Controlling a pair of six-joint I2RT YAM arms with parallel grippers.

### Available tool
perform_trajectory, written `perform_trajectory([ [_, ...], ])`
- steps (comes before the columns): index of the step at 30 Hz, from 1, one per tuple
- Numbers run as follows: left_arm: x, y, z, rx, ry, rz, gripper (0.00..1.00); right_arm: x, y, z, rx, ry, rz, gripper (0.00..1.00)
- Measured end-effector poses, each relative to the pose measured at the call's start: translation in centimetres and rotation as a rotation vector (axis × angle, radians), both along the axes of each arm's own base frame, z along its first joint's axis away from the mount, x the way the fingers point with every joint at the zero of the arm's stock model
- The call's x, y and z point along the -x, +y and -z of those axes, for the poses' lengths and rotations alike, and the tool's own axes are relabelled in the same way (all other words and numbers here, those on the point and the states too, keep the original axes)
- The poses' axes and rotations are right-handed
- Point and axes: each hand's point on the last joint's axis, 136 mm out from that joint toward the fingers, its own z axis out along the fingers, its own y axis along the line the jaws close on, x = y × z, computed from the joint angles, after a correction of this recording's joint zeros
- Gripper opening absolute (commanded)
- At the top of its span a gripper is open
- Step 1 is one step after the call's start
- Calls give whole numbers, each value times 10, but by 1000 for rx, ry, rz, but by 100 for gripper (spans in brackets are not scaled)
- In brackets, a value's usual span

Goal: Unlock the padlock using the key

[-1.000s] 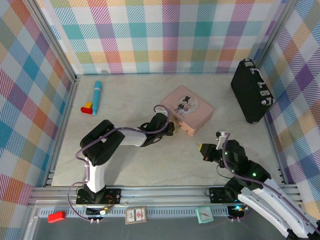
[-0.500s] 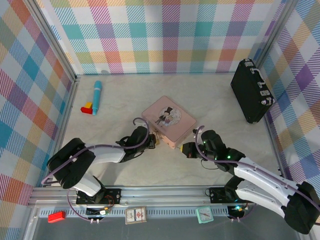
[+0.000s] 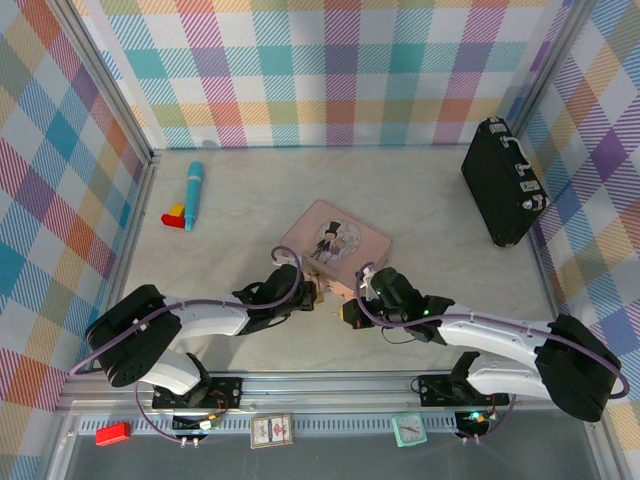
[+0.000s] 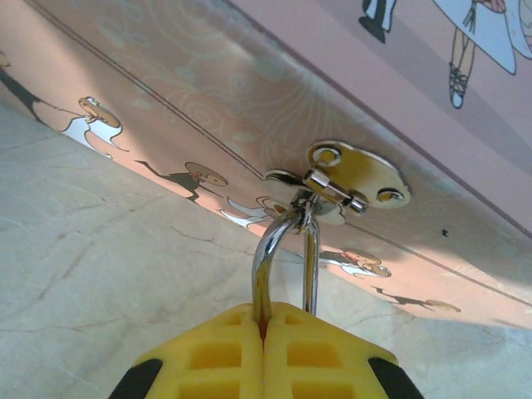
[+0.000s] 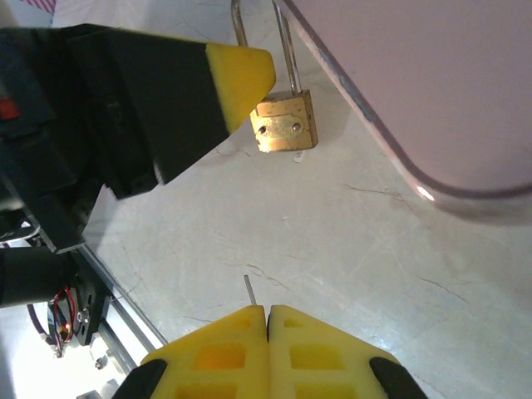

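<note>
- Two end effectors crowd the near edge of the pink tin [image 3: 335, 243] in the top view. Your left end effector [image 3: 310, 290] sits at the padlock [image 3: 322, 293], and your right end effector [image 3: 348, 313] is just beside it, low over the counter [image 3: 250, 190]. With both this near, a sideways correction by either arm could knock the other. It could also shove the tin, which I judge would slide easily.
- One grip does all the holding in the left wrist view. Your left end effector [image 4: 266, 314] is closed on the padlock's silver shackle [image 4: 287, 249], which threads the hasp [image 4: 349, 179] on the tin's side wall. The brass body is hidden under the yellow fingers [image 4: 216, 357] here. Held by the shackle alone, the body can probably swing or twist once the key presses on it, turning the keyhole away.
- Little of the key [image 5: 248, 289] shows in the right wrist view. Your right end effector [image 5: 268, 309] is clamped on it, and a thin tip pokes past the pads. The padlock's brass body [image 5: 284, 123] hangs ahead, well apart from that tip, with the left finger just beside its shackle. You cannot tell from here which mark on the brass face is the keyhole. The tip also sits left of the body, so a straight advance may miss or strike the left finger. So slender a key may pivot or slide back between the pads on contact.
</note>
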Motion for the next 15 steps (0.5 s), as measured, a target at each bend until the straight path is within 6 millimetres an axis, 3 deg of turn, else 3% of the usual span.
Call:
perform_trajectory([
  [6, 9, -10, -1, 8, 1, 39, 0, -16, -7, -6, 21, -46, 33, 0],
  [15, 18, -26, -6, 58, -4, 77, 0, -57, -43, -5, 58, -82, 139, 0],
])
